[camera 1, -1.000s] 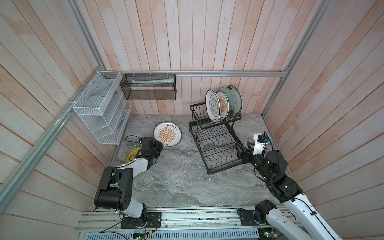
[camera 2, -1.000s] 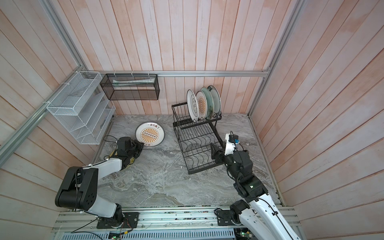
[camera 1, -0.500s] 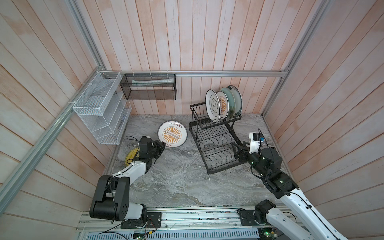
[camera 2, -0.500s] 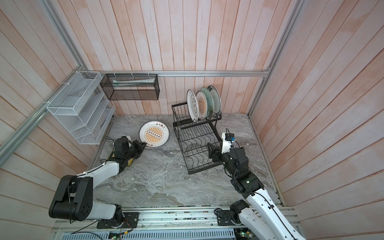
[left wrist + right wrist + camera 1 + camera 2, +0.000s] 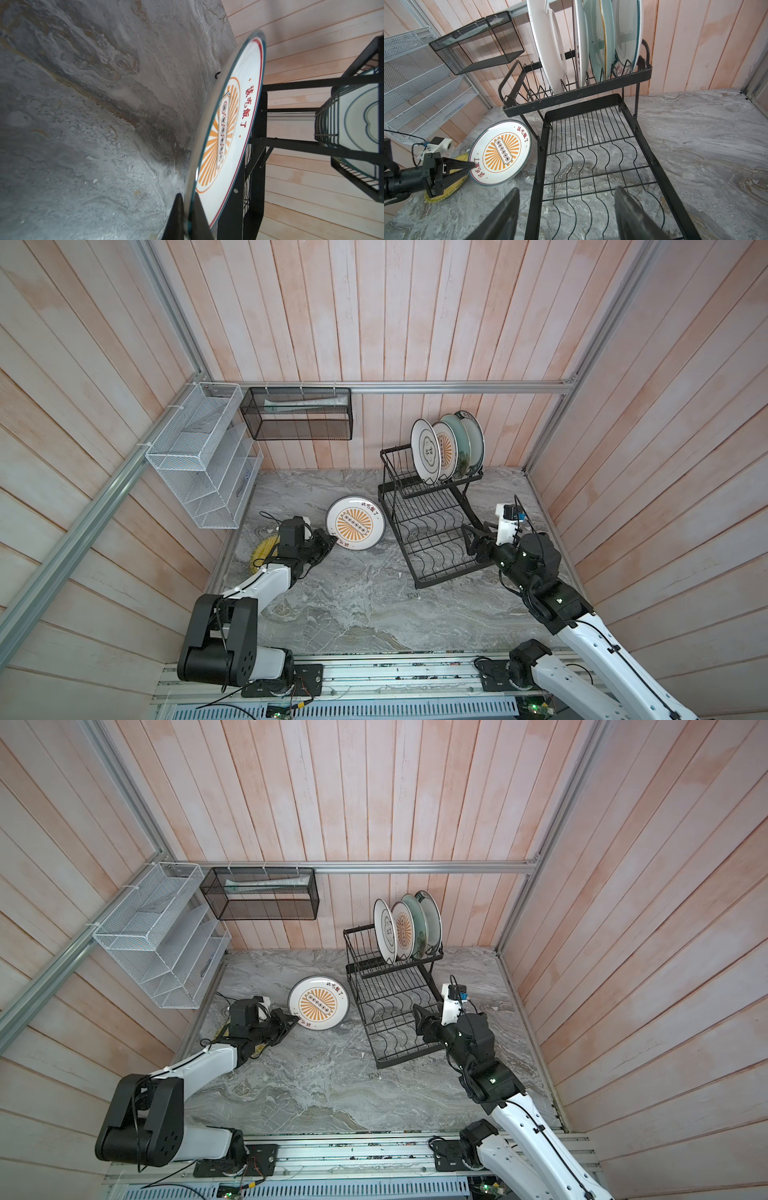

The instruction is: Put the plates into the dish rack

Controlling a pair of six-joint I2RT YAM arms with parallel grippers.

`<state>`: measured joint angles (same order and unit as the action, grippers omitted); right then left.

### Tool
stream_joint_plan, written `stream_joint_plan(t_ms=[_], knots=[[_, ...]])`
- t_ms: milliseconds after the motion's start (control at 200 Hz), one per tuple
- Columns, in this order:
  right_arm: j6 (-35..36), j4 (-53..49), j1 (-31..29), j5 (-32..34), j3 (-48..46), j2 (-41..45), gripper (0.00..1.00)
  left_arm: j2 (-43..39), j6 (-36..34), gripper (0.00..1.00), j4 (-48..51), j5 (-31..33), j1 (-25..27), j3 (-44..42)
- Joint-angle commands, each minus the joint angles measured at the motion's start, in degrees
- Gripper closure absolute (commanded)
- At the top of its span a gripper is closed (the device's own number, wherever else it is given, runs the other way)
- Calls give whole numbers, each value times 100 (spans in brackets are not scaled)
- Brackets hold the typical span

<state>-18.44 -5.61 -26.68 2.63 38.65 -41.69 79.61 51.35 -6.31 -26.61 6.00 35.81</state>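
Left gripper [image 5: 331, 541], pinching the plate [image 5: 354, 523] by its rim, has carried it rightward to just beside the rack [image 5: 395, 531]; we judge slotting comes next.

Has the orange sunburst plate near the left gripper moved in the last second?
Yes. The sunburst plate, pinched by the left gripper, has shifted right, nearer the dish rack.

The sunburst plate [image 5: 354, 523] is white with orange rays, red lettering and a dark teal rim. The ribbed plate [image 5: 259, 553] is yellow. The rack [image 5: 577, 92] is black. The table [image 5: 353, 614] is grey and marble-veined, and the walls [image 5: 374, 323] are pale pink planks.
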Motion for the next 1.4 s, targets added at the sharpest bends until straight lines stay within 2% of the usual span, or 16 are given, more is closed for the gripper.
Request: stream_joint_plan(t_ms=[0, 185, 460, 980, 1225, 1395], knots=[[-57, 183, 22, -155, 153, -70, 28, -231, -462, 100, 97, -496, -11, 256], [-249, 502, 19, -485, 39, -280, 28, -209, -701, 100, 156, -984, -2, 156], [-895, 1335, 22, -909, -443, -531, 28, -263, -890, 100, -2, -1566, 116, -16], [-1708, 2191, 18, -1414, -899, -1125, 31, -228, -1040, 100, -312, -2023, 344, -149], [-1898, 2478, -4, -1882, -912, -1609, 34, -283, -937, 100, -547, -2140, 479, -222], [-1841, 2383, -131, -1883, -736, -2009, 39, -346, -777, 100, -740, -2207, 568, -290]])
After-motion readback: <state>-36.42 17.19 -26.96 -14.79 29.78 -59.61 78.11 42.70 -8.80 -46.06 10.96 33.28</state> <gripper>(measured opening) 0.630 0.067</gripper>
